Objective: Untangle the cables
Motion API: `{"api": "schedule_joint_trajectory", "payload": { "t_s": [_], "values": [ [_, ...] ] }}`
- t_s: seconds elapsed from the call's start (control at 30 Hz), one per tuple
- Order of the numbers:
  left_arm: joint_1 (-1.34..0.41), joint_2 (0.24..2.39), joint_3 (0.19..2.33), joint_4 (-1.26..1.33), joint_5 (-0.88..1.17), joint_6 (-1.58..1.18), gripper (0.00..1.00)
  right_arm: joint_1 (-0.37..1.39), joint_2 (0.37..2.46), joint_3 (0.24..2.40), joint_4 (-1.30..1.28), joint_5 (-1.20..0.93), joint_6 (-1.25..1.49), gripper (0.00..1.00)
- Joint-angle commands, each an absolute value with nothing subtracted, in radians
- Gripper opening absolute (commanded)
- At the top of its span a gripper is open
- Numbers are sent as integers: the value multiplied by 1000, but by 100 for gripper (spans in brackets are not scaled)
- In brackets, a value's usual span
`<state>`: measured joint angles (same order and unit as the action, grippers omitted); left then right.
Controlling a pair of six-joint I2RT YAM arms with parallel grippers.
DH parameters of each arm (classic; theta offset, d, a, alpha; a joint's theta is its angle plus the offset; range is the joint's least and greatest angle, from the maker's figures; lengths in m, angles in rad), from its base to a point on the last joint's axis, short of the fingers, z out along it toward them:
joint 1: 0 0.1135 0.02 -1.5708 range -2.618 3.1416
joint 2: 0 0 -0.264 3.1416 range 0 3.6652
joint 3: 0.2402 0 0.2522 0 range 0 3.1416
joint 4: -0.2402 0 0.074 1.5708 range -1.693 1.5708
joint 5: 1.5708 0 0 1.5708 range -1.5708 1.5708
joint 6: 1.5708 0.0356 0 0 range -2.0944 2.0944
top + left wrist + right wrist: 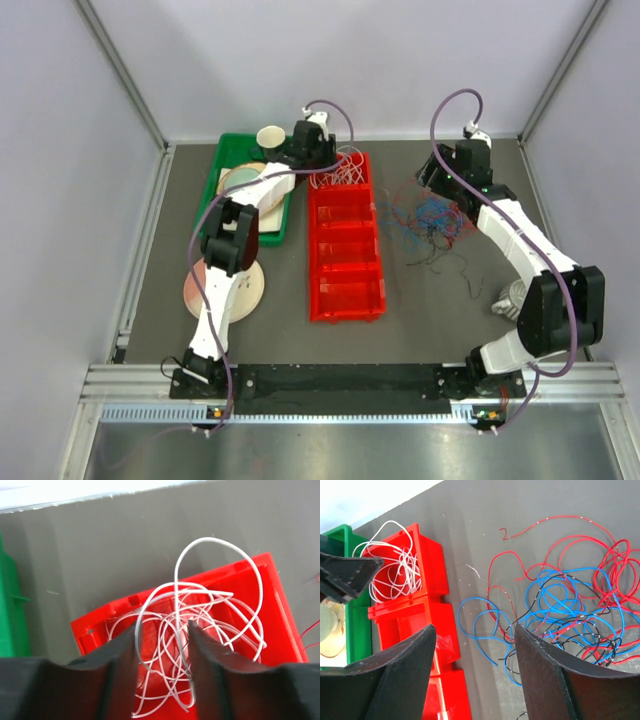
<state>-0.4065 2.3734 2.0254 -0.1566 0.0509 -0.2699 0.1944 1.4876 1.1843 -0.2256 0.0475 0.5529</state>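
A tangle of red, blue and black cables (432, 222) lies on the dark table right of the red bin row; it shows close up in the right wrist view (565, 615). A bundle of white cables (200, 630) sits in the far compartment of the red bin (345, 237), and also shows in the top view (340, 170). My left gripper (161, 640) is open, hovering over the white cables, with loops of them between its fingers. My right gripper (475, 635) is open and empty above the table, beside a loose blue cable (480, 622).
A green tray (215, 180) holding a plate and a cup stands left of the red bin. A pinkish plate (225, 290) lies under the left arm. A small grey object (505, 298) lies by the right arm. Grey walls enclose the table.
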Motion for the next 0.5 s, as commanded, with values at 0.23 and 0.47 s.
{"api": "schedule_joint_trajectory", "payload": {
  "t_s": [0.23, 0.47],
  "values": [
    [-437, 2284, 1859, -31, 58, -271, 0, 202, 1480, 1192, -195, 3, 554, 61],
    [-449, 2345, 1881, -61, 51, -278, 0, 201, 1496, 1183, -196, -32, 561, 60]
  ]
}}
